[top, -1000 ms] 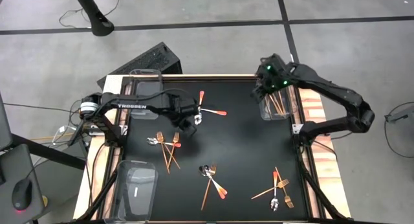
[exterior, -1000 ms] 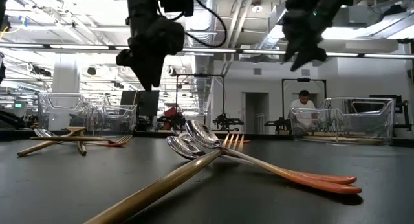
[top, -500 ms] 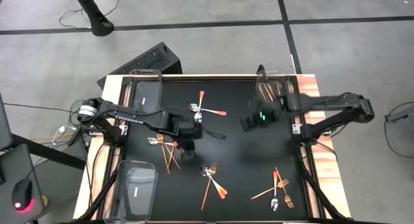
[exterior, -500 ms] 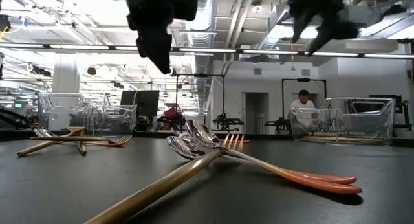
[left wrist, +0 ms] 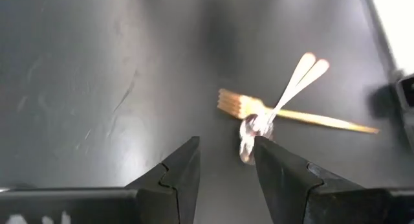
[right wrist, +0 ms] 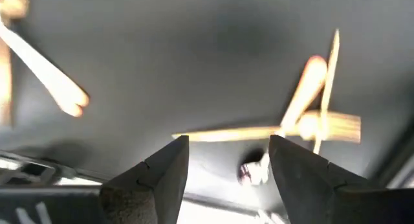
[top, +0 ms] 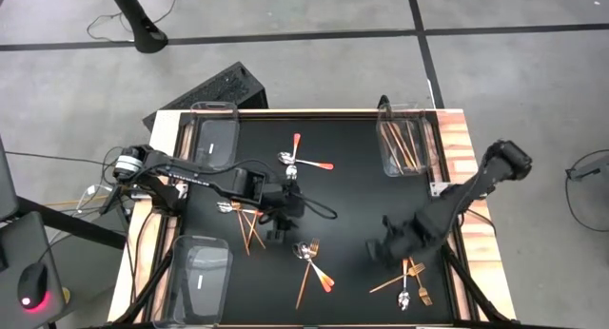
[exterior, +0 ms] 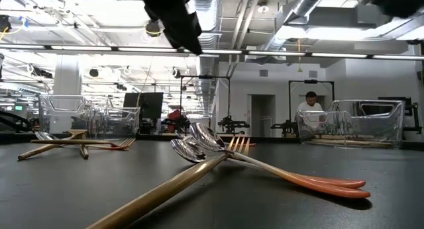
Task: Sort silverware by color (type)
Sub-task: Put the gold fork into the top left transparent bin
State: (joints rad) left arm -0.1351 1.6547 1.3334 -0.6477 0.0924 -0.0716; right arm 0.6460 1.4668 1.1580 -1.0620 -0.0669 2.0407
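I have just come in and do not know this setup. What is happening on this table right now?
Two robot arms are sorting silverware on a black table. The left gripper hangs open and empty near the middle pile. The right gripper is open and empty beside the pile at the near right. Some copper pieces already lie in the right bin; the other two bins hold no silverware.

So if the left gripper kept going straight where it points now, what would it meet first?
Probably the spoons lying over a fork, just ahead of the open left gripper, slightly off its centre line; depth is unclear.
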